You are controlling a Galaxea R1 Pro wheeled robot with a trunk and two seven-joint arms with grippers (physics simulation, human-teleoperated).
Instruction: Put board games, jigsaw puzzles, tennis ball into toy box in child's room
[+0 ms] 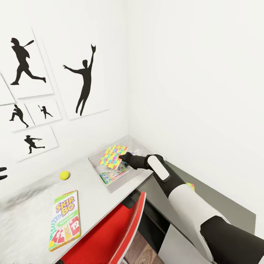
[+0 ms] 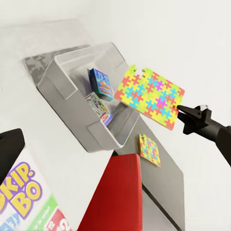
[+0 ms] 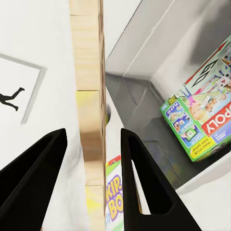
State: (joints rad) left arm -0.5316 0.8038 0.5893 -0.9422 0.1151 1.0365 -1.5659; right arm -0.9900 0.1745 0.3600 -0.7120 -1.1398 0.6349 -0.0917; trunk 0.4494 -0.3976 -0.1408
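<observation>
Right hand (image 1: 123, 157) is clamped on 1 jigsaw puzzle (image 1: 113, 155) by its edge, holding it tilted in the air over the toy box (image 1: 96, 161). In the right wrist view the puzzle runs edge-on between the 2 dark fingers (image 3: 139, 178); both fingers look very close to its faces.

Toy box sits at the far corner of the bench (image 1: 88, 183), against the walls. Inside it: the white Monopoly box (image 3: 211, 115) lying flat, with the smaller blue board game (image 3: 185, 125) beside it. In the left wrist view the blue game (image 2: 101, 83) leans tilted inside the box.

Second jigsaw puzzle (image 2: 149, 149) lies flat on the lower dark-grey section of the bench, just beside the toy box's outer side. In the head view only a corner of it (image 1: 190, 186) peeks out behind the right forearm.

Tennis ball (image 1: 65, 175) rests on the pale bench top, left of the toy box and apart from it.

Skip-Bo box (image 1: 65, 220) lies flat on the bench near its front edge, well apart from the toy box.

Red chair (image 1: 110, 231) is tucked at the bench edge below the toy box.

Left hand: only a dark part (image 2: 9, 149) shows at the edge of the left wrist view above the Skip-Bo box; cannot tell whether it is released or clenched.
</observation>
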